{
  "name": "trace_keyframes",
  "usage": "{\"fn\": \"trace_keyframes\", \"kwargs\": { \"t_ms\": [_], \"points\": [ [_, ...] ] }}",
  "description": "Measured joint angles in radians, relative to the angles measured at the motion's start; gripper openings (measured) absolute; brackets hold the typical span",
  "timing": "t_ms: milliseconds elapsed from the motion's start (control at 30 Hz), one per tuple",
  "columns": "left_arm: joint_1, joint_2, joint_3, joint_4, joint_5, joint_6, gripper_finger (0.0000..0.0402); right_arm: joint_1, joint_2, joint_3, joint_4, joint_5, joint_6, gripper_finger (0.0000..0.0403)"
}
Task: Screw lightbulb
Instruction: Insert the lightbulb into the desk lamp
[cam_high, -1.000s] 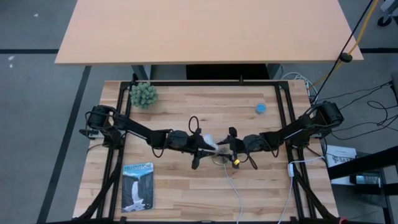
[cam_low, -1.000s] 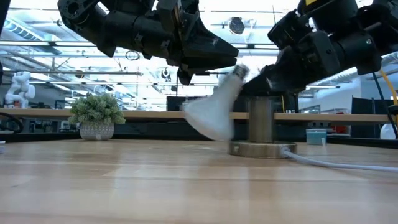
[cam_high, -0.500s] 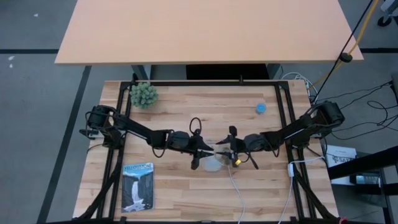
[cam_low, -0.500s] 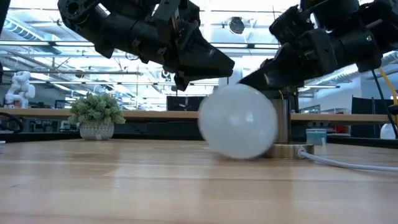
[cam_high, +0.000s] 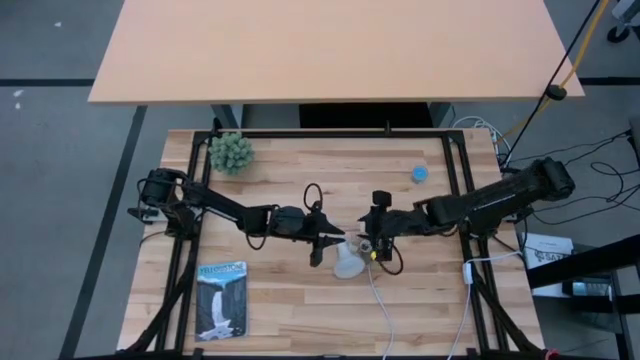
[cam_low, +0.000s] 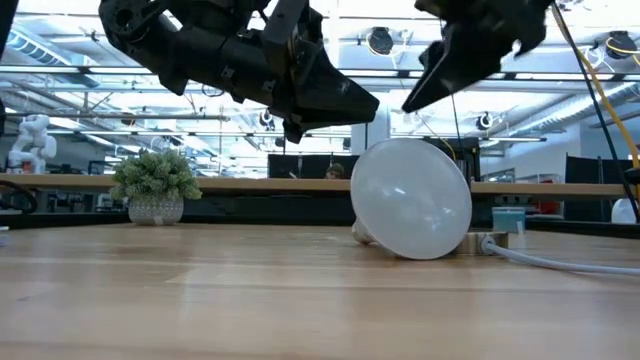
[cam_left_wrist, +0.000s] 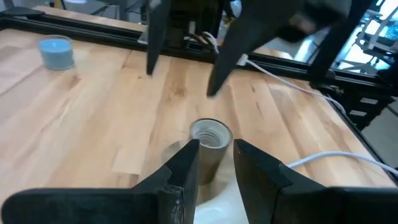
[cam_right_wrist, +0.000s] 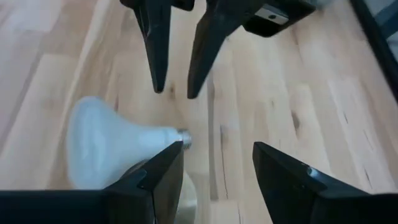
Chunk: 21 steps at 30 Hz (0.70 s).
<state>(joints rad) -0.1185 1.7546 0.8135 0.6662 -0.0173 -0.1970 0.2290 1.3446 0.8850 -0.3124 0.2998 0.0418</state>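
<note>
High view: the lightbulb (cam_high: 346, 262) is seen lying on its side on the wooden table (cam_high: 290, 300), near the middle, its dome pointing toward 5 o'clock and its narrow base toward 11 o'clock. The left gripper (cam_high: 322, 248) is positioned just beside the bulb at roughly 10 o'clock from it; the right gripper (cam_high: 374, 232) is positioned at about 1 o'clock from it. The bulb is gripped by neither.

In the low view, the bulb (cam_low: 411, 199) is shown resting on the tabletop with both grippers raised above it. In the left wrist view, the left fingers (cam_left_wrist: 181, 168) are parted by a narrow gap with nothing between them, and the socket (cam_left_wrist: 210, 138) is seen upright beyond them. In the right wrist view, the right fingers (cam_right_wrist: 163, 169) are spread wider, also empty, with the bulb (cam_right_wrist: 106, 146) lying beyond them.

A white cord (cam_high: 380, 315) is run from the socket toward 6 o'clock. A small potted plant (cam_high: 231, 152) is located at 10 o'clock, a small blue object (cam_high: 420, 174) at 2 o'clock, and a picture book (cam_high: 221, 298) at 8 o'clock. A larger table (cam_high: 330, 50) stands beyond, at 12 o'clock, on a grey floor.
</note>
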Motion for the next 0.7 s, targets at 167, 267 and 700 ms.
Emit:
{"fn": "trace_keyframes", "kwargs": {
  "t_ms": [167, 267, 700],
  "points": [
    [-0.010, -0.022, -0.005, -0.082, -0.028, -0.008, 0.0101, 0.005, 0.051, 0.078, -0.119, -0.170, 0.055, 0.0185],
    [-0.016, -0.082, -0.040, -0.115, -0.113, -0.026, 0.0093, 0.025, 0.098, 0.088, -0.107, -0.201, 0.076, 0.0185],
    [-0.192, -0.301, -0.224, -0.186, -0.358, -0.179, 0.0079, 0.058, 0.328, 0.173, 0.048, -0.152, 0.130, 0.0185]
  ]
}}
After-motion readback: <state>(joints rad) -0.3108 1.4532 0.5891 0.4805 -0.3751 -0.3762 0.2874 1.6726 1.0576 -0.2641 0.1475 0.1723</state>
